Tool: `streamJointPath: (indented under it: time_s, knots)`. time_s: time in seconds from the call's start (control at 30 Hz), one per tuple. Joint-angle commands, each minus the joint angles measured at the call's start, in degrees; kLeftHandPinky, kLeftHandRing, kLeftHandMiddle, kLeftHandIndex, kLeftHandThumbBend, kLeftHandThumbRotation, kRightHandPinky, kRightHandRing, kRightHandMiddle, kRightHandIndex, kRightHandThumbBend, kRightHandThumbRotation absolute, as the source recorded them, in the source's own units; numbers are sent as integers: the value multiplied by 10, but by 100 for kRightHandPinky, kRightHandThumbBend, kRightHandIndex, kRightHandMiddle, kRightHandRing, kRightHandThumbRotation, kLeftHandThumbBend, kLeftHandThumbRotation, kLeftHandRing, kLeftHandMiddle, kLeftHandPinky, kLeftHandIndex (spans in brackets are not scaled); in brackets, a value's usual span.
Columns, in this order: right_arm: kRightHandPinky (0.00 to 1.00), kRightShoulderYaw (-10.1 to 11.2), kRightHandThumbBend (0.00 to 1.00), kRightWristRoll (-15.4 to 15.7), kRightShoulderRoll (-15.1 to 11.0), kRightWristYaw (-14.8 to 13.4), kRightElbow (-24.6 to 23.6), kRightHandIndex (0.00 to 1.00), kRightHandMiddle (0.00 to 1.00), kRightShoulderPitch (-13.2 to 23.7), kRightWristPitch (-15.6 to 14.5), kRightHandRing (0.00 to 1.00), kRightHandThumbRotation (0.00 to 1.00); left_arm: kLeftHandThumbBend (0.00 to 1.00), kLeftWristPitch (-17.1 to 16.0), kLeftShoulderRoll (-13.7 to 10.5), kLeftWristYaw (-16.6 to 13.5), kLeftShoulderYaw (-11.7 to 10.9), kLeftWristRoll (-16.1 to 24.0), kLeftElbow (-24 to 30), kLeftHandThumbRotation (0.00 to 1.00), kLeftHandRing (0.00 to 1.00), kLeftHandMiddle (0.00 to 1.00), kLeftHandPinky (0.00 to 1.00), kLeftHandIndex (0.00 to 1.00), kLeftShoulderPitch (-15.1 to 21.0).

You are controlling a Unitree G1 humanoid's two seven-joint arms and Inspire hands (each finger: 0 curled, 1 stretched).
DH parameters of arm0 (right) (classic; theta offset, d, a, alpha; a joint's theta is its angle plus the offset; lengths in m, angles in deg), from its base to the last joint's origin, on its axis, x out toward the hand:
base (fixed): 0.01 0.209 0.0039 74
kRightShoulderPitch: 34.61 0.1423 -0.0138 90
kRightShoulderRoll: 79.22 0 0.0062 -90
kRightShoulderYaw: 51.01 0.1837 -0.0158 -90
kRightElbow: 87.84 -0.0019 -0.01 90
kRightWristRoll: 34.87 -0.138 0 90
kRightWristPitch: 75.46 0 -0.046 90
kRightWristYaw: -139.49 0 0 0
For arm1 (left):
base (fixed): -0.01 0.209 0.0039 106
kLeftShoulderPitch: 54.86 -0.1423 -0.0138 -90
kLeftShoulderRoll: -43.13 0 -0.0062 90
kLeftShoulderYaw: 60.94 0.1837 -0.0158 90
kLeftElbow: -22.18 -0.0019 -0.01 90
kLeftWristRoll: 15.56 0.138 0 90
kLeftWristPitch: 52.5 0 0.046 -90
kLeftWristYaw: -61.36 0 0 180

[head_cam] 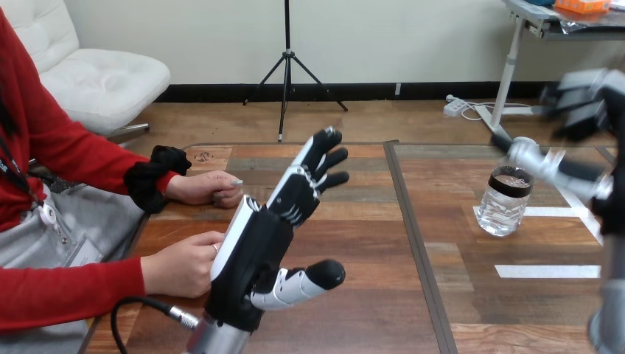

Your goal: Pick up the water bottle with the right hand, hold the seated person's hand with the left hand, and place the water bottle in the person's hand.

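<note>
While my left hand [274,225] stands upright over the middle of the wooden table [354,310], I read it as wide open: the black-and-white fingers [318,158] are straight and point away from me, and the thumb [306,280] juts out to the right. Its smooth white back shell faces the person's near hand [180,264], a loose fist resting at the table's left edge. The two are just beside each other. I cannot tell whether they touch, and nothing of my hand curls round that fist. The person's far hand [206,188] lies loosely curled on the wood further back, apart from mine.

The water bottle [505,200] stands upright on the right-hand panel. It is clear, ribbed plastic, rounded, with a dark band below its neck. My right hand [589,103] hangs above and to the right of it, with one part reaching down close to the bottle's top. I cannot tell whether there is contact, but that hand is mostly closed.

A dark seam [414,243] runs front to back between the two grainy wooden panels. The wood between my left hand and the bottle lies open. One white tape strip [545,212] passes just beside the bottle, and another [547,271] lies nearer me. The table's far edge [472,144] is a little beyond the bottle.
</note>
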Motion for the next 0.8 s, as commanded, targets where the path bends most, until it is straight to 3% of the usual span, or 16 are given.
streamJointPath:
  time_s: [0.0, 0.57, 0.77]
  knots:
    - [49, 10, 92, 4, -22, 7, 0, 63, 63, 41, 17, 59, 25, 91, -14, 5, -1, -11, 1, -4, 70, 94, 97, 87, 98, 31]
    - [56, 11, 91, 15, -58, 33, 35, 72, 71, 88, 12, 68, 28, 91, -19, 10, -1, -12, 5, -4, 71, 94, 97, 87, 97, 26]
    - [60, 8, 93, 23, -73, 43, 69, 74, 73, 116, 17, 71, 31, 90, -22, 12, -6, -14, 12, -2, 72, 94, 97, 87, 97, 23]
